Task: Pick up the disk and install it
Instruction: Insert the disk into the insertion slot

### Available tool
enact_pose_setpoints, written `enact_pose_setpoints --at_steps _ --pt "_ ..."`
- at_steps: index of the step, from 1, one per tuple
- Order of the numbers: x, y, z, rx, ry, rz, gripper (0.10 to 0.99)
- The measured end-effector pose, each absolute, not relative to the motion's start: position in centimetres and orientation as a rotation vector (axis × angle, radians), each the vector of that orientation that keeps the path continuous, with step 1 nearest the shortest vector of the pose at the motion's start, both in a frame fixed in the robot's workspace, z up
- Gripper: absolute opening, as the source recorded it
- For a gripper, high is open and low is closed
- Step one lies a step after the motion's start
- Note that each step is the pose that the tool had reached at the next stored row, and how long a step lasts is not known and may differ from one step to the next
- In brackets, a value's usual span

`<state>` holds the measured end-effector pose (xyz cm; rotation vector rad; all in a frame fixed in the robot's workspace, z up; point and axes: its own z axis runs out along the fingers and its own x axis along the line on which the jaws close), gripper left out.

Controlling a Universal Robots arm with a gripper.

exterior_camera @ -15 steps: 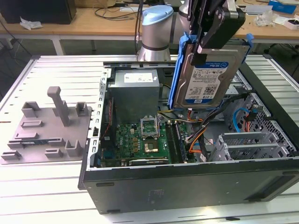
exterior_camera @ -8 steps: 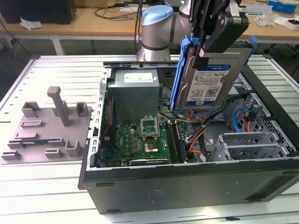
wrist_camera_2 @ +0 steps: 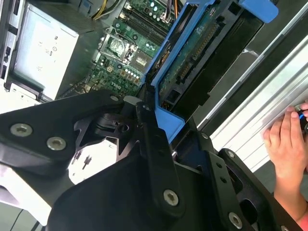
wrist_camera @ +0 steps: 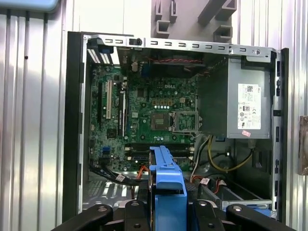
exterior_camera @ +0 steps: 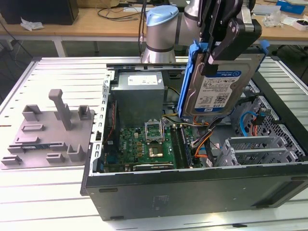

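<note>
1. Black two-fingered tool (exterior_camera: 217, 48) on the silver-and-pale-blue robot arm (exterior_camera: 161, 33) is pressed onto the upper end of the disk (exterior_camera: 216, 89), pinching it.
2. The disk is a flat rectangular silver metal hard drive with a white-and-blue label, framed by a blue plastic carrier bracket.
3. The disk hangs in the air, up on edge and a little tilted, with its label towards the exterior camera. It touches neither the tabletop nor the case floor.
4. Below it lies an open black metal computer case (exterior_camera: 192, 192), on its side with the side panel off, on the silver ribbed tabletop (exterior_camera: 48, 77).
5. Inside the case, a green motherboard (exterior_camera: 144, 144) and a large grey power-supply box (exterior_camera: 139, 96) sit towards the exterior view's left of the disk. A grey perforated metal drive cage (exterior_camera: 255, 149) sits low on the exterior view's right.
6. The disk's lower edge is near a bundle of coloured cables (exterior_camera: 202, 139). Contact cannot be told.
7. In the second wrist view the tool (wrist_camera_2: 171, 127) clamps the bracket, and the disk (wrist_camera_2: 207, 48) shows its green circuit-board underside.
8. In the first wrist view the disk (wrist_camera: 166, 178) shows edge-on as a blue strip rising from the tool (wrist_camera: 168, 211), above the case interior.
9. A grey plastic fixture with upright posts (exterior_camera: 48, 130) rests on the tabletop beside the case, on the exterior view's left.
10. A person's hand (wrist_camera_2: 286, 144) rests at the tabletop's edge in the second wrist view.
</note>
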<state>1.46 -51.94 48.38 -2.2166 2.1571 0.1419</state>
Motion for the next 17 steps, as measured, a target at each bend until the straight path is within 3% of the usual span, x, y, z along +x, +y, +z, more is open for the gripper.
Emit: enact_pose_setpoints --at_steps 17 --pt "1.44 -52.94 48.36 -2.215 2.155 0.142 0.369"
